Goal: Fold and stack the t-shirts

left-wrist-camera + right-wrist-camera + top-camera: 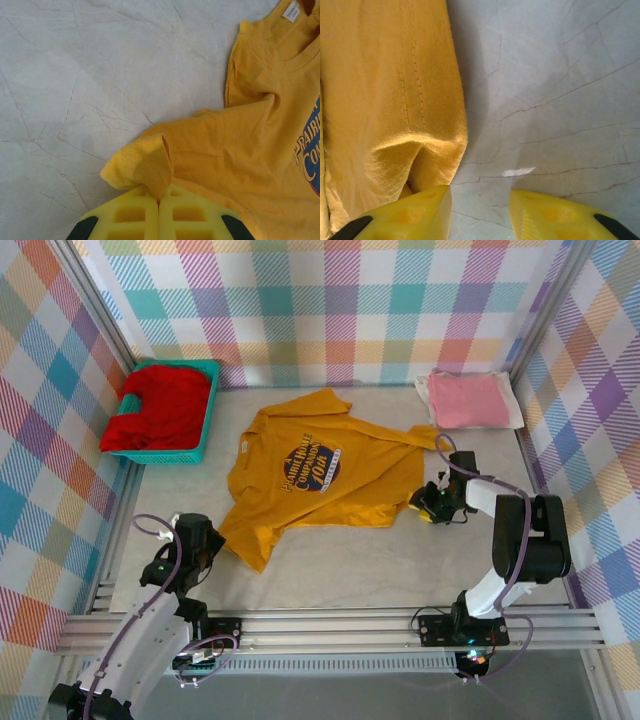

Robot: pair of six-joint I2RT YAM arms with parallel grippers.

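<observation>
One mustard-yellow t-shirt (300,502) lies spread face-up, its sleeve corner bunched.

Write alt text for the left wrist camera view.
The left hand, shut, pinches a bunched edge of the mustard-yellow t-shirt over a pale, veined table. The shirt spreads rightward, neck label at top right, dark blue print at the right edge.

A mustard-yellow shirt (335,498), navy print (305,466) — pink shirt (468,400), red shirt (160,405), teal basket (160,454).
</observation>
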